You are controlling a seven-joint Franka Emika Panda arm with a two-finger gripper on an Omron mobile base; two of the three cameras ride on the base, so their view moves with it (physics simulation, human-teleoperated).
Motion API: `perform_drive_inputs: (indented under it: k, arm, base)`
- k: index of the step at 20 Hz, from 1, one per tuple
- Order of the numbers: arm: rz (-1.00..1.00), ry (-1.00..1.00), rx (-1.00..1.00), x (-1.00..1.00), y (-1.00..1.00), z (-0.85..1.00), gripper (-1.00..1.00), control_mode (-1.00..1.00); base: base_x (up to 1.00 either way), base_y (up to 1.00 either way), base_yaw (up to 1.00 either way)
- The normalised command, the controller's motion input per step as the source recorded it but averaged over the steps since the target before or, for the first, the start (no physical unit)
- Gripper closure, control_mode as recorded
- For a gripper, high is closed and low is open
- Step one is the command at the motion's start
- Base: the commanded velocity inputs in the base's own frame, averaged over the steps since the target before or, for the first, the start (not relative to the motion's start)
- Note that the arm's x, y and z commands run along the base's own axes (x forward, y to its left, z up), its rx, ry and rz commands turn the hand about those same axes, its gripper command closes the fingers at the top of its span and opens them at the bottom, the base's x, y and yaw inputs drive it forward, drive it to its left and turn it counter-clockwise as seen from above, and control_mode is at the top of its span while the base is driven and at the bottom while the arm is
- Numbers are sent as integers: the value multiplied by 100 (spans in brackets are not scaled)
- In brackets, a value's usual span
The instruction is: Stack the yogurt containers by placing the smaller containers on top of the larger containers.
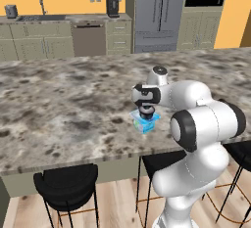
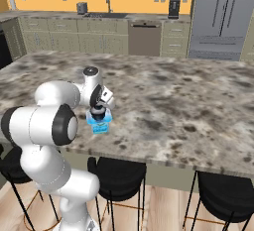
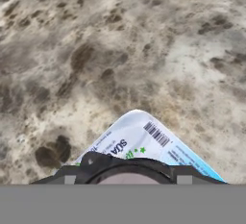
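I'm clamping my claw (image 1: 146, 112) on a small dark cup (image 3: 127, 170), light, rigid, probably slippery so gripped by its sides, hovering over the blue yogurt box (image 1: 145, 121) on the tabletop (image 1: 63, 100).

On the printed top of the light-blue yogurt box (image 3: 144, 141) in the hand view: a barcode near the far corner, a slanted blue word beside it too blurred to read for certain, small green star marks next to that word, and fine lines of print along the right edge, illegible. Nothing else readable anywhere around the box.
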Motion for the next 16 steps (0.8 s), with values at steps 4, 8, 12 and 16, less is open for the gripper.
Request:
perform_drive_inputs:
  k: [4,8,12,16]
  arm:
    - [0,0,0,0,0,0,-100,-100]
    - [0,0,0,0,0,0,-100,-100]
    - [0,0,0,0,0,0,-100,-100]
    - [0,2,2,-1,-12,20,-100,-100]
  base:
    - [0,0,0]
    - [0,0,0]
    - [0,0,0]
    - [0,0,0]
